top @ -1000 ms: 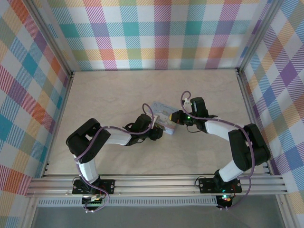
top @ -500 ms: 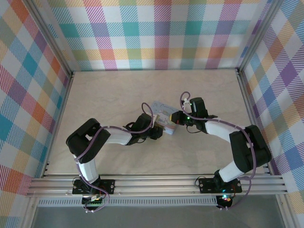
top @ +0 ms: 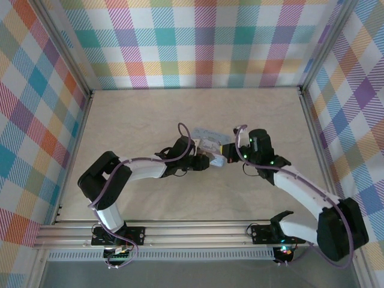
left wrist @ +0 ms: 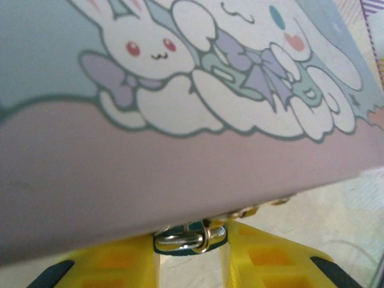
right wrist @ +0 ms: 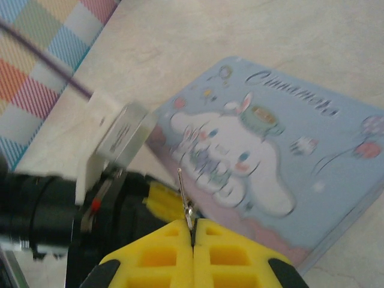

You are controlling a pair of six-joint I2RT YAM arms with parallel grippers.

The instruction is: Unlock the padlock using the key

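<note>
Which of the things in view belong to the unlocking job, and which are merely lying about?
In the job:
padlock, gripped by the left gripper
key, pinched in the right gripper

Lying about:
tin, with the padlock at its edge
table

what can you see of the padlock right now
The padlock is tiny: a shiny silver metal shackle with a small ring, and a sliver of blue-green body behind. It sits by the clasp at the pink edge of the cartoon tin, mostly hidden by it, close between the left arm's yellow fingers; whether they pinch it is unclear.
</note>
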